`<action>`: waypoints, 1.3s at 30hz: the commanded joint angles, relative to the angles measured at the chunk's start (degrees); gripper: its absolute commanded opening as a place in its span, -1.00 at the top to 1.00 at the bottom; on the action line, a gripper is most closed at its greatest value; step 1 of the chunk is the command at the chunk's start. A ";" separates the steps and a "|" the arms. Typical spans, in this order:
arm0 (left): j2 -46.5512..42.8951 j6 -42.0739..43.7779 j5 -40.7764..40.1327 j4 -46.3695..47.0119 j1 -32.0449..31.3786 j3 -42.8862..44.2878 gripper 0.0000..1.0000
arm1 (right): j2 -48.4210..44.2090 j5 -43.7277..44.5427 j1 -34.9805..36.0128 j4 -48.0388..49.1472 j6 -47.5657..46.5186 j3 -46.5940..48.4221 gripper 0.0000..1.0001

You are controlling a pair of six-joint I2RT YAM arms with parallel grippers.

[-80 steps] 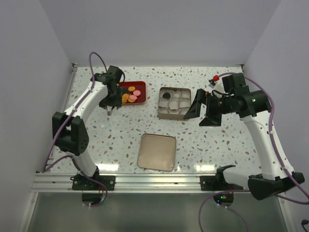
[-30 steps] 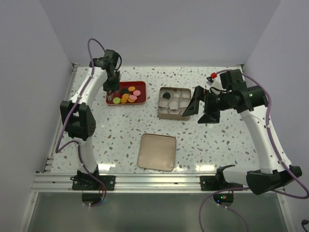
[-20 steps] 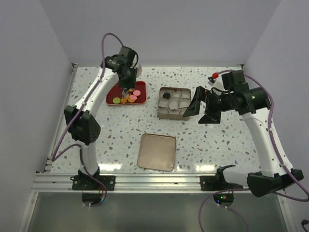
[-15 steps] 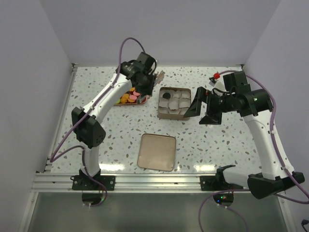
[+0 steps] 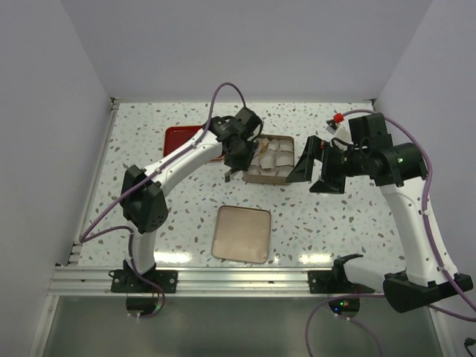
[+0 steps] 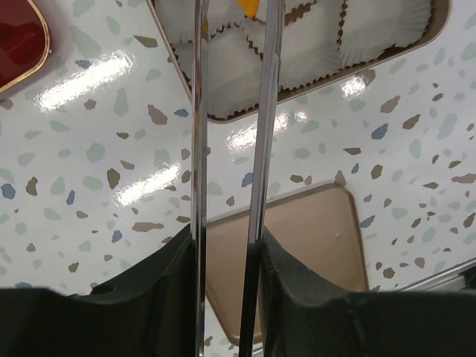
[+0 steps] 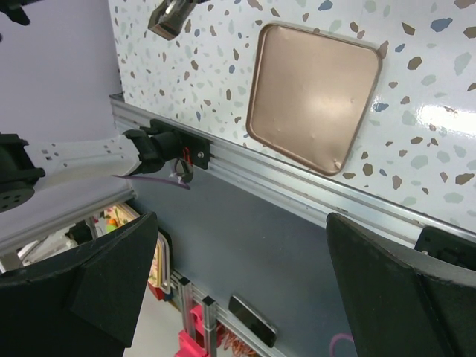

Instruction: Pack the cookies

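Since the earlier frame the left arm had swung off the red tray at upper left and come across to the centre. There the left fingers hung over the left edge of the square tin. In the left wrist view these long, thin metal fingers stood closed to a narrow gap. They held an orange cookie, of which only a small part showed at the top edge of the frame. Below it lay the white paper cups that lined the tin. The other cookies were hidden behind the arm in the overhead view.

The right fingers hovered just right of the tin, spread as wide as they went and holding nothing. The tin's brown lid lay flat on the speckled tabletop, lower centre, well apart from the tin. No lettering could be read on the tin, the lid or the tray.
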 commanded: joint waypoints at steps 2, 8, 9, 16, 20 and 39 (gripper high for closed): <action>-2.86 -0.90 -3.69 2.36 -0.93 -3.19 0.56 | -1.04 0.56 -0.32 -1.10 -0.57 -0.08 -0.97; -3.57 -1.51 -5.71 3.06 -1.20 -7.58 0.56 | -1.04 0.29 -0.24 -0.57 -0.48 -1.04 -0.97; -3.39 -1.95 -5.97 3.06 -1.20 -7.76 0.56 | -1.04 0.30 -0.32 -0.57 -0.39 -1.04 -0.97; -1.73 -2.83 -8.08 3.15 -1.55 -6.45 0.44 | -1.13 0.47 -0.32 -1.01 -0.83 -1.48 -0.97; -0.85 -3.09 -8.70 2.36 -1.55 -5.22 0.33 | -1.13 0.47 -0.32 -1.19 -1.10 -1.57 -0.97; -0.32 -3.44 -10.19 -0.27 -1.64 -1.88 -0.01 | -0.51 0.12 -0.24 -0.75 -1.62 -2.36 -0.97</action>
